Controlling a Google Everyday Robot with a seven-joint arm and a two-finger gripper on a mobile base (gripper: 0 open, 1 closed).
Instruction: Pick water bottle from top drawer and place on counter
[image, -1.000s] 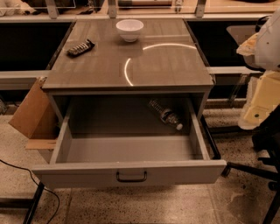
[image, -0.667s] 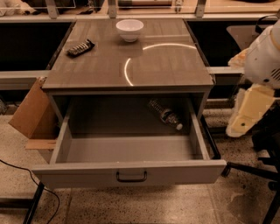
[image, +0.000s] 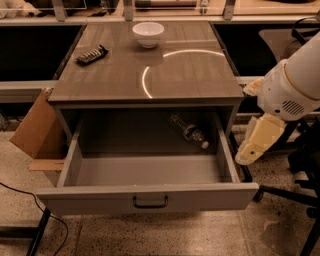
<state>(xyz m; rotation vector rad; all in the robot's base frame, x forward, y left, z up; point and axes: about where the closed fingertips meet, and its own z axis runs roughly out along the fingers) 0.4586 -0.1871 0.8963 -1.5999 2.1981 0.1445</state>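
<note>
The water bottle (image: 189, 131) lies on its side at the back right of the open top drawer (image: 148, 198), white cap pointing to the front right. The drawer is pulled fully out, with its dark bar handle at the front centre. The counter (image: 190, 75) above it is a glossy wood-grain top. My gripper (image: 250, 150) hangs from the white arm (image: 292, 85) just outside the drawer's right wall, pointing down and left, higher than the drawer's rim. It holds nothing that I can see.
A white bowl (image: 148, 34) and a dark flat object (image: 91, 54) sit at the back of the counter. A tan cardboard box (image: 35, 127) leans at the drawer's left. Dark chair legs (image: 295, 195) stand on the floor to the right.
The arm has swung in from the right edge, moving left and down, so the gripper is now close beside the drawer's right wall. The bottle and drawer have not moved.
</note>
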